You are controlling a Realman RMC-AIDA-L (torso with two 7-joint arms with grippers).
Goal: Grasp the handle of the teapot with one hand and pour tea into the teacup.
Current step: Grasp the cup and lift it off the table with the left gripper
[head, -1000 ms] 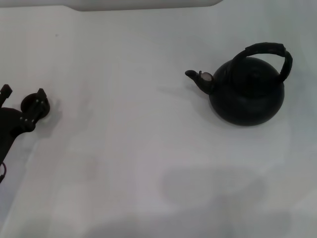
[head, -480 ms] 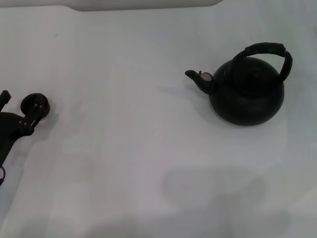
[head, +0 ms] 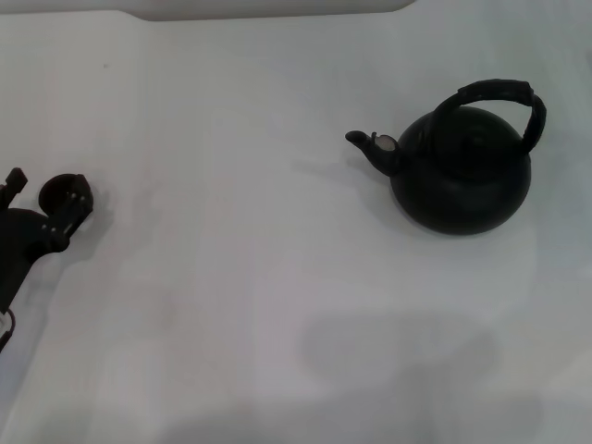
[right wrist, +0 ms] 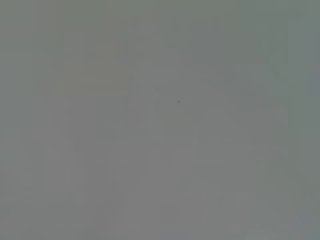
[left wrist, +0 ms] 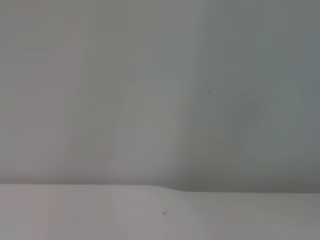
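Note:
The matte-black teapot (head: 461, 176) stands on the white table at the right, its spout (head: 368, 145) pointing left. Its ribbed arched handle (head: 499, 95) rises over the top, and nothing touches it. At the far left edge sits the tiny dark teacup (head: 59, 191). My left gripper (head: 43, 198), a black hand, reaches in from the left edge. It is open, one finger (head: 13, 178) left of the cup and the other finger (head: 72, 211) overlapping the cup's right side. The right gripper is out of view. Both wrist views show only pale blank surface.
The white table (head: 240, 277) stretches wide between cup and teapot. A white rounded edge (head: 268, 9) runs along the back. A faint shadow lies on the table near the front centre.
My left hand has shifted slightly by the teacup: its right finger still overlaps the cup's right side. The teapot has not moved.

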